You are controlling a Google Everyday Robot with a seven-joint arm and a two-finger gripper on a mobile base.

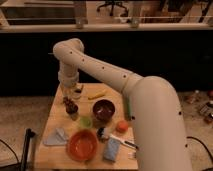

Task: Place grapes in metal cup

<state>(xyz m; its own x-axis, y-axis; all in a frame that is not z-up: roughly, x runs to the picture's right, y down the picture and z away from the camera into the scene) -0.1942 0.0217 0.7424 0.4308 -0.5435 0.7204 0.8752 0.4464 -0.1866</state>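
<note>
The table (55, 117) stands below my arm, which reaches over its far left corner. My gripper (70, 96) hangs there, pointing down. The dark red-purple grapes (67, 103) sit right under it, touching or just above the small dull metal cup (73, 112). The grapes are not held, but I cannot tell whether they rest in the cup. The cup stands near the table's left edge, left of the light green cup (85, 121).
A dark red bowl (103, 110) sits mid-table and an orange bowl (82, 145) at the front. An orange fruit (121, 126), a yellow banana (96, 94), a blue cloth (56, 136), a blue sponge (112, 149) and a brush (116, 138) lie around them.
</note>
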